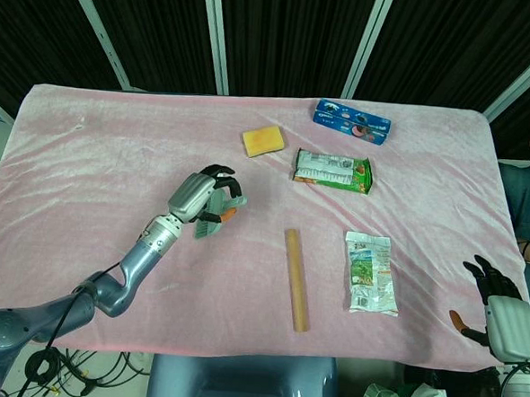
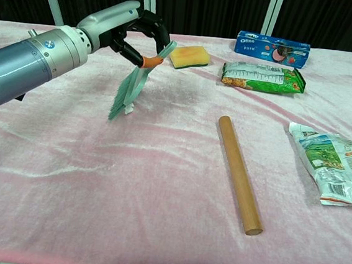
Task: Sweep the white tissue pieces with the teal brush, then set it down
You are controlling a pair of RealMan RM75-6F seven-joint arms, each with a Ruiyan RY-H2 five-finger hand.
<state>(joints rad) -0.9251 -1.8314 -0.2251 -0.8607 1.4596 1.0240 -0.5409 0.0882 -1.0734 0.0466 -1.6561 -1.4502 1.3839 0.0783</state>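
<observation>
Left of the wooden rolling pin (image 2: 240,174), your left hand (image 2: 131,26) hangs over the pink worktop (image 2: 127,190) with its fingers wrapped round the handle of the teal brush (image 2: 133,84). You have the brush tilted, handle up toward the yellow sponge (image 2: 189,56), bristles slanting down and away from the pin. One white tissue piece (image 2: 128,108) shows just at the bristle tips; in the head view the hand (image 1: 202,204) covers it. Beyond the pin's far end lies the green snack packet (image 2: 264,77), and further back the blue cookie box (image 2: 273,47). Right of the pin lies a white-and-green pouch (image 2: 331,164). Your right hand (image 1: 495,298) sits well right of the pin, past the worktop's edge, fingers spread and holding nothing.
</observation>
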